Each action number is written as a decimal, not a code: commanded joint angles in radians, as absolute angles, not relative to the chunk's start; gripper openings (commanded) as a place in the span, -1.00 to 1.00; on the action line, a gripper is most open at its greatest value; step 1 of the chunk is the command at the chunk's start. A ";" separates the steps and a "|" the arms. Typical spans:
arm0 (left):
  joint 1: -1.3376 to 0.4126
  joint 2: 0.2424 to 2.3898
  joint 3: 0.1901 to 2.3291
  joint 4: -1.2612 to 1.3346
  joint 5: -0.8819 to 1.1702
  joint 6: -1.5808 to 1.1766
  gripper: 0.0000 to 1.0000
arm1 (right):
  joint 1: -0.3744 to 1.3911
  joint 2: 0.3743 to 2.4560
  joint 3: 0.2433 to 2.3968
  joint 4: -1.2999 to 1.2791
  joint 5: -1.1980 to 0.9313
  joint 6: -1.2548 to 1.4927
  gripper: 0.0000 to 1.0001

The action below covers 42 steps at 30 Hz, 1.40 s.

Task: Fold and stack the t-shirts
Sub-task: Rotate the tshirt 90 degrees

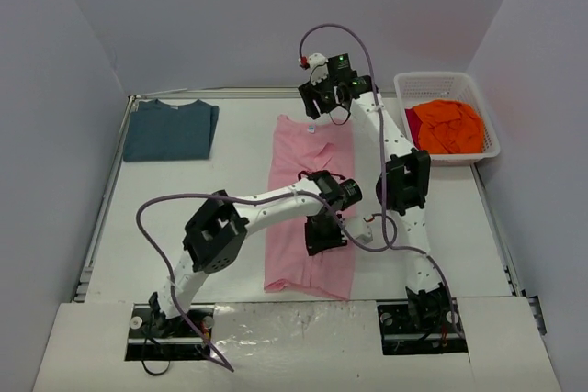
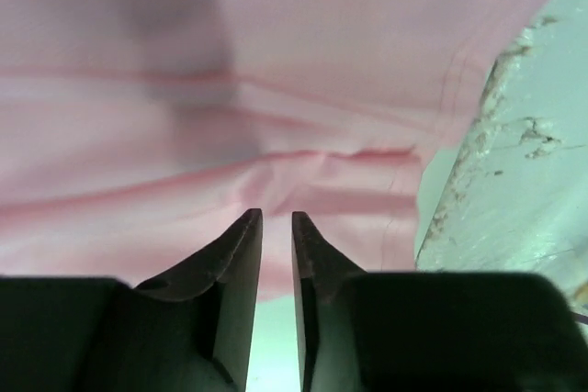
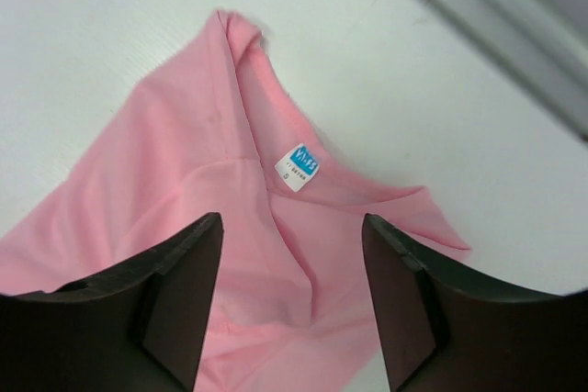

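Your left fingers, barely parted and gripping nothing, point at the pink t-shirt lying mid-tabletop. Your right fingers stand released, wide apart, above its collar. The teal t-shirt lies far left; the orange t-shirt fills the basket.

The plain light pink cotton t-shirt was unpatterned against the white tabletop, its small white neck label printed in blue (lettering too blurred to read). The folded dark teal-blue cotton t-shirt was equally plain, as was the crumpled orange cotton t-shirt in the white plastic mesh basket.
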State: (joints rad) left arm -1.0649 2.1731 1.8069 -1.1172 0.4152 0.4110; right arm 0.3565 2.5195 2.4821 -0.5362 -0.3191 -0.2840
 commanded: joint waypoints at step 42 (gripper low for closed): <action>0.123 1.086 1.138 -0.815 0.661 0.368 -0.15 | 0.601 1.982 1.313 -0.680 -0.449 -0.509 -1.00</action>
